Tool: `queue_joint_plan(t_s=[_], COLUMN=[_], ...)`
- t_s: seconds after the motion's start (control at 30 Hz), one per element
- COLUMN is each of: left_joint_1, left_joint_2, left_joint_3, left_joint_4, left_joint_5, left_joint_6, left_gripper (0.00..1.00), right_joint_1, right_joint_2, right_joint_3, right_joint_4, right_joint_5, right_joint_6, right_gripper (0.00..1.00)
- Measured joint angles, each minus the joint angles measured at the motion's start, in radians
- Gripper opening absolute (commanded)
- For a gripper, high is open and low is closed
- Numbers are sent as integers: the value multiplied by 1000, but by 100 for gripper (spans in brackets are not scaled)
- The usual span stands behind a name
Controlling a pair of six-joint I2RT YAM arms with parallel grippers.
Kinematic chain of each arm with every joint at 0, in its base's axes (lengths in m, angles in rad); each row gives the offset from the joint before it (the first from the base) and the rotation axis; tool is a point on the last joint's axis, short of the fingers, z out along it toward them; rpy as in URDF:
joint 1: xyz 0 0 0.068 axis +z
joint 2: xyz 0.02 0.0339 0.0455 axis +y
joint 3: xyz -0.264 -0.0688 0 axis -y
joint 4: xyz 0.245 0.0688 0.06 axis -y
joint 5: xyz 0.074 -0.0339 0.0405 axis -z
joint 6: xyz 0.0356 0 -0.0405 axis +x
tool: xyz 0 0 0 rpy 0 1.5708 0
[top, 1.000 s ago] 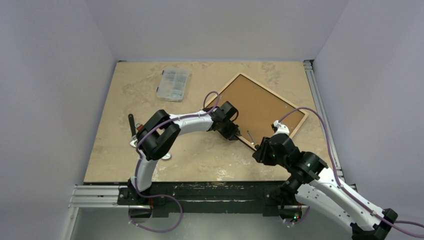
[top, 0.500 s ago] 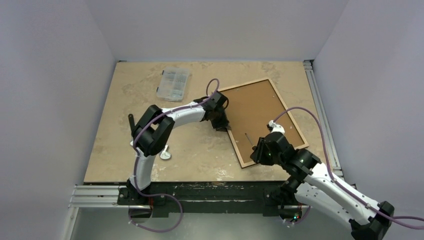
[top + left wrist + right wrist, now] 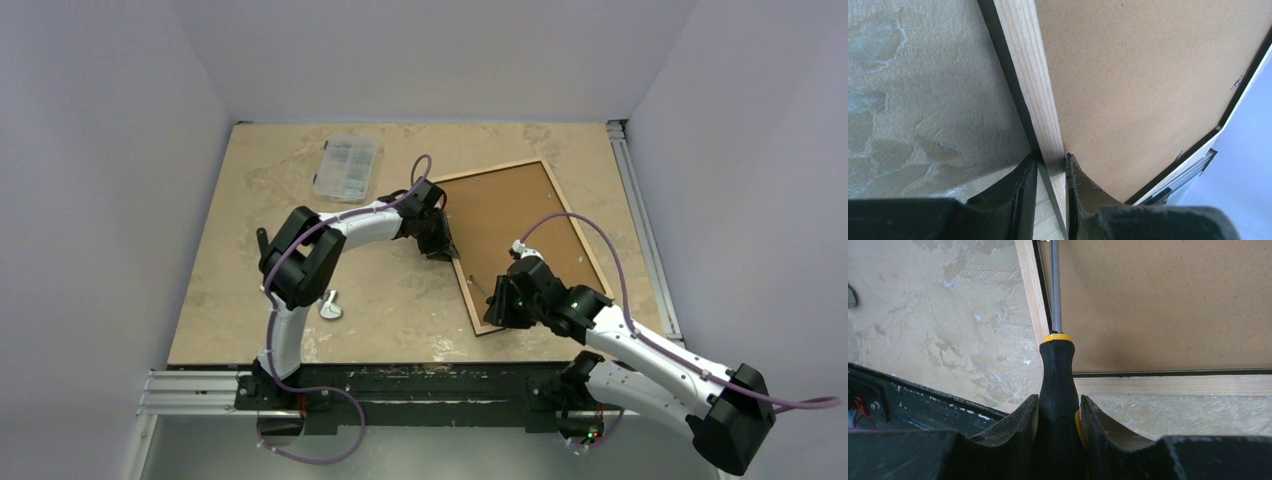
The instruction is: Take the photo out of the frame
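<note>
The frame (image 3: 520, 235) lies face down on the table, its brown backing up and pale wooden edge around it. The photo is hidden under the backing. My left gripper (image 3: 445, 250) is shut on the frame's left wooden edge (image 3: 1034, 85), one finger outside the rim, one on the backing. My right gripper (image 3: 497, 305) is shut on a black screwdriver with a yellow collar (image 3: 1058, 375). Its metal shaft (image 3: 1054, 285) runs along the inner left edge of the frame, near the front left corner.
A clear plastic parts box (image 3: 347, 167) sits at the back left. A small metal piece (image 3: 329, 306) lies near the left arm's base. The aluminium rail (image 3: 640, 220) runs along the table's right edge.
The frame has turned clockwise, its front corner swinging left and towards the front edge, held by my left gripper. My right gripper has moved left with the screwdriver.
</note>
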Motion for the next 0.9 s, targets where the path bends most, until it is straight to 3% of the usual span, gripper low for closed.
queue_joint_plan(t_s=[0.5, 0.9], left_joint_1=[7, 12], left_joint_2=[0, 2], left_joint_3=[-14, -17], left_joint_4=[24, 29], left_joint_5=[35, 48], left_joint_6=[0, -4], left_gripper=[0, 0], right_joint_1=[2, 4], right_joint_2=[-108, -67], right_joint_3=[-28, -63], right_joint_4=[-48, -32], right_joint_5=[-58, -85], right_joint_6=[11, 10], right_gripper=[0, 0])
